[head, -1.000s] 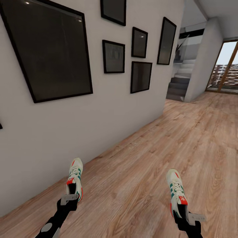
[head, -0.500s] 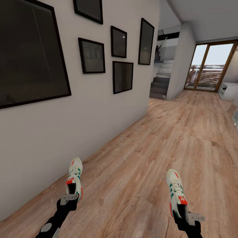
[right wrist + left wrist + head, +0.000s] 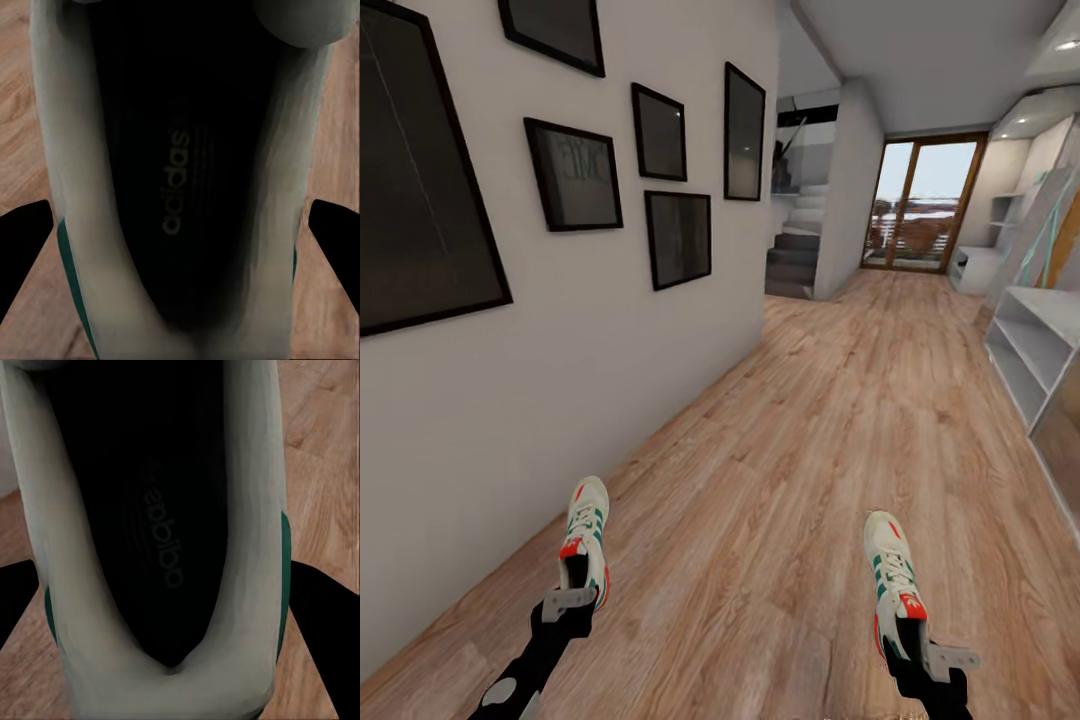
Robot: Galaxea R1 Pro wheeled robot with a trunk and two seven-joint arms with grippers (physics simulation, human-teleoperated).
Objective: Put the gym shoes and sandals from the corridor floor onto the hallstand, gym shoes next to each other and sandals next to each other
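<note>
The two gym shoes are both off the floor, one carried by each arm, toes pointing forward down the corridor. The left shoe is held at its heel by the left gripper; the right shoe is held the same way by the right gripper. In each wrist view the shoe's dark opening and printed insole sit between two black fingers, which flank the padded collar on either side, so the jaws look closed on the heel of each shoe.

Judged from their look, these are light, soft-sided sneakers: the fabric upper and collar should give under pressure, while the heel and sole are likely stiffer. A hold at the heel seems sound, since the firmer back of the shoe resists crushing, but the long toe hangs forward and could droop or swing if the base turns sharply. The rubbery sole should not slide much once set on a shelf.

The corridor floor of wood planks stretches ahead, with a picture-hung wall along the robot's left. A pale grey-white shelved unit stands at the right edge of the head view; it may be the hallstand, though too little of it shows to be sure.
</note>
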